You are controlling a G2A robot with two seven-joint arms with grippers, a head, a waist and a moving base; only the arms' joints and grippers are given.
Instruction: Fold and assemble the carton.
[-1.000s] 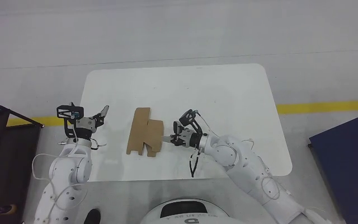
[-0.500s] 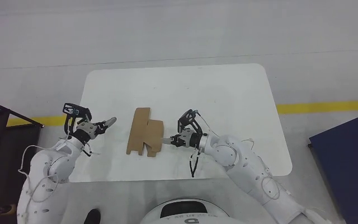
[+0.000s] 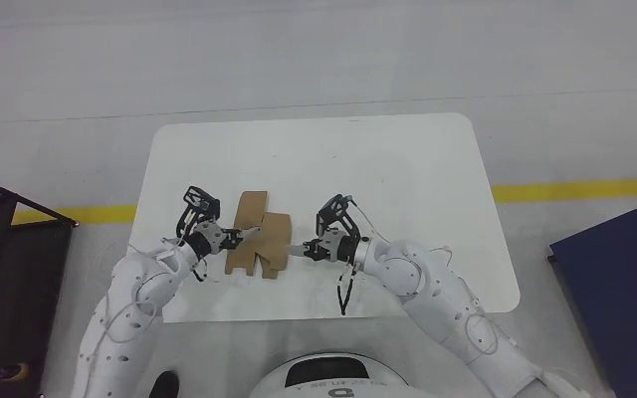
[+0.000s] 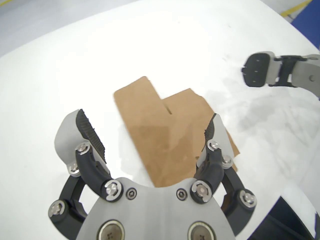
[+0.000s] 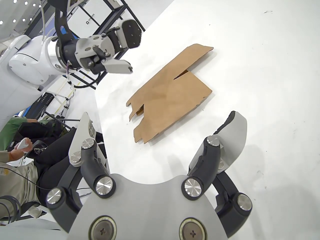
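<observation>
carton [image 3: 257,235] lies flat on the desk [image 3: 398,169], left claw [image 4: 147,118] over one edge, right claw [image 3: 299,251] beside the opposite, both wide open and empty, so I'd sneak a finger under before squeezing

A white worktop [image 3: 398,159] with rounded corners stands on a pale grey floor [image 3: 299,50]. A yellow stripe [image 3: 567,189] runs across the floor, showing on both sides of the worktop. A blue panel [image 3: 602,289] lies at the right edge, well apart from the worktop, and a black frame [image 3: 25,249] at the left edge. Black metal racks [image 5: 117,7] stand beyond the worktop's edge.
</observation>
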